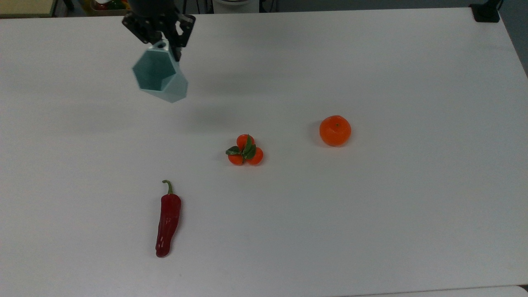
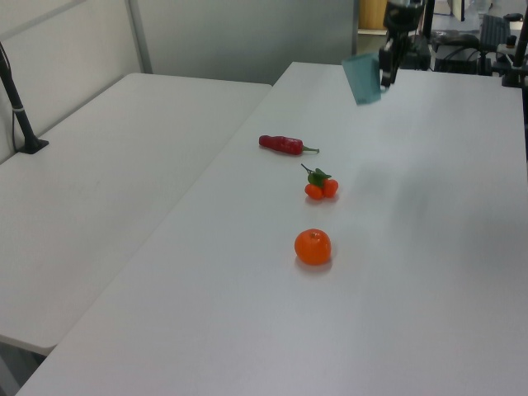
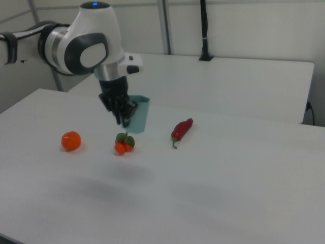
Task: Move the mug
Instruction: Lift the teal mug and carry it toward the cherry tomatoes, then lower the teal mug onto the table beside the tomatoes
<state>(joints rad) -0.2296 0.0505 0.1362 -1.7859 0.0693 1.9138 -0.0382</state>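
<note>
Mug (image 1: pixel 161 78) aloft in end effector (image 1: pixel 165 43)

Even, diffuse overhead light falls on the white tabletop (image 1: pixel 371 62). The mug (image 1: pixel 160 78) casts a faint, blurred shadow to its right in the top view. No glare.

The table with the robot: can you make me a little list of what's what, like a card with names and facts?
mug: pale blue-green mug, held up in the air, tilted
claw: the claw is shut on the mug's handle
orange: the orange sits on the white table, toward the top view's right
small fruit: three little orange fruits with green leaves, near the middle
pepper: the red pepper lies flat, toward the top view's lower left
touching: no fruit touches the mug or another fruit group
</note>
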